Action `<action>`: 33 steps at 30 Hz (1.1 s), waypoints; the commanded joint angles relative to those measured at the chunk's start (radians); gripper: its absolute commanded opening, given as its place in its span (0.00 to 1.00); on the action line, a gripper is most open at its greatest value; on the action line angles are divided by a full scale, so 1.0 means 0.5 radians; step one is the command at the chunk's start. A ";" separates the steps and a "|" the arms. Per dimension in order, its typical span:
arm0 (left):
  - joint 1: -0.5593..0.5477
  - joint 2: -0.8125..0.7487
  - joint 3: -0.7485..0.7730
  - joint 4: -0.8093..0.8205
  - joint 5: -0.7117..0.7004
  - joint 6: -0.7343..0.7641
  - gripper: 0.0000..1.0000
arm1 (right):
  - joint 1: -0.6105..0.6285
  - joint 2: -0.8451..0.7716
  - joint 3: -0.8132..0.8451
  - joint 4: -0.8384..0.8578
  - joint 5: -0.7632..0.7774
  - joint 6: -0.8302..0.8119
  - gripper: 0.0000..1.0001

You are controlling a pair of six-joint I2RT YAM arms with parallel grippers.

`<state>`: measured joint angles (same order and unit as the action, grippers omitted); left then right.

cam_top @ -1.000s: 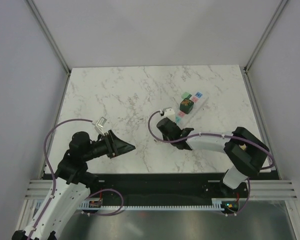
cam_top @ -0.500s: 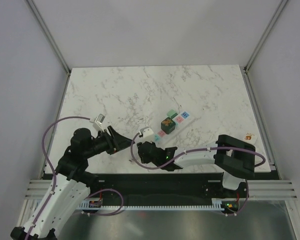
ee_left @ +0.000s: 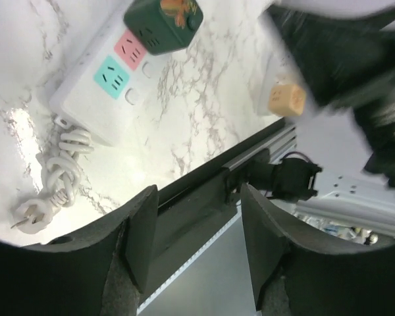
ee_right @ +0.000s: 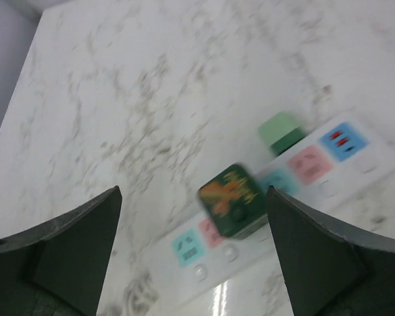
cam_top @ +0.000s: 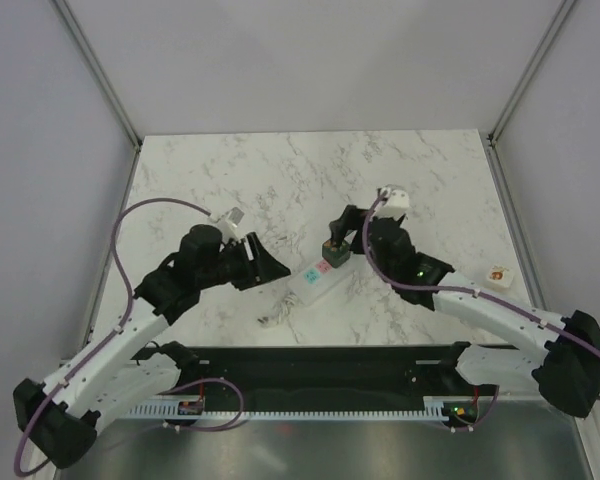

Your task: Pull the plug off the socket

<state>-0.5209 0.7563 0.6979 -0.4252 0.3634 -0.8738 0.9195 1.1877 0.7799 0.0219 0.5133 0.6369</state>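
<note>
The socket is a long white strip with pink and teal outlets, lying slantwise near the table's front; it also shows as the socket and the socket. The dark green plug with an orange mark sits in it, also seen as the plug and the plug. My right gripper hovers above the plug, jaws wide open and empty; the right gripper frames the plug. My left gripper is open and empty beside the strip's cord end; the left gripper points at the table edge.
A bright green block sits beside the strip. The strip's coiled cord stub lies at its near end. A white block with a tan cube rests at the right front. The black front rail runs along the table edge.
My right arm rose to above the plug and its jaws opened wide. The strip shifted toward the front. My left arm reached in toward the strip's cord end.
</note>
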 commanded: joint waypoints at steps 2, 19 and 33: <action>-0.357 0.426 0.306 0.007 -0.472 0.088 0.67 | -0.565 -0.041 0.001 -0.102 -0.069 -0.126 0.98; -0.870 1.601 0.816 0.095 -1.175 -0.461 0.52 | -1.698 1.100 -0.063 1.140 -1.508 0.061 0.72; -0.906 1.660 0.362 0.463 -1.070 -0.563 0.22 | -1.609 1.303 -0.206 1.367 -1.729 0.156 0.54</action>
<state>-0.9680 1.5654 0.9092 -0.2874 -0.1459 -1.1042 0.0906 1.8229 0.7124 0.6331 -0.3126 0.7021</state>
